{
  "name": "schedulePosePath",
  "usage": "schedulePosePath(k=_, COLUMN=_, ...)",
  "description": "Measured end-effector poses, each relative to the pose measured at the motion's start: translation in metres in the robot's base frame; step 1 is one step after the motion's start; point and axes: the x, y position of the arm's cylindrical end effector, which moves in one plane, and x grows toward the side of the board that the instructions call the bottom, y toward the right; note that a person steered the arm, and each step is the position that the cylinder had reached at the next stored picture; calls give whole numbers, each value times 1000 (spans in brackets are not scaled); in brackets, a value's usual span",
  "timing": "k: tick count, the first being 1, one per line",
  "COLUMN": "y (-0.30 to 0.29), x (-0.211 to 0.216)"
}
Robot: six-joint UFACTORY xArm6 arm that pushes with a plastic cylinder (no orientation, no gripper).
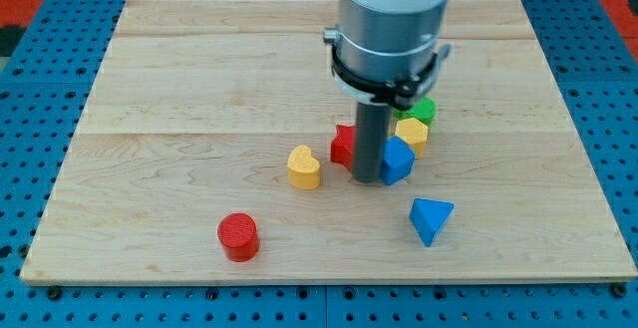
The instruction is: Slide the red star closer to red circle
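1. Our rod hides much of the red star (342, 145); our tip (367, 178), a bare rod that grips nothing, stands just beside the star's right.
2. The red circle (238, 236) sits well apart, lower left.
3. The yellow heart (304, 166) lies between them; we judge a careless shove could knock it.

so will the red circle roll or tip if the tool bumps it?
Probably neither. The red circle is a squat cylinder standing on its flat end, so it should slide rather than roll. It looks wider than tall, so tipping seems unlikely. The wooden board looks smooth, so it may skid off line. My tip is well away, beside the red star.
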Motion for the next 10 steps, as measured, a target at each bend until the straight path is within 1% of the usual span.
schedulePosePath(k=1, y=-26, x=-13)
schedulePosePath(k=2, y=-80, x=-39)
schedulePosePath(k=3, y=-53, x=-43)
schedulePosePath(k=4, y=-41, x=-42)
schedulePosePath(k=5, y=-49, x=-40)
schedulePosePath(k=6, y=-15, x=-40)
schedulePosePath(k=7, y=9, x=-27)
schedulePosePath(k=8, y=53, x=-49)
schedulePosePath(k=9, y=41, x=-85)
schedulePosePath(k=10, y=-19, x=-80)
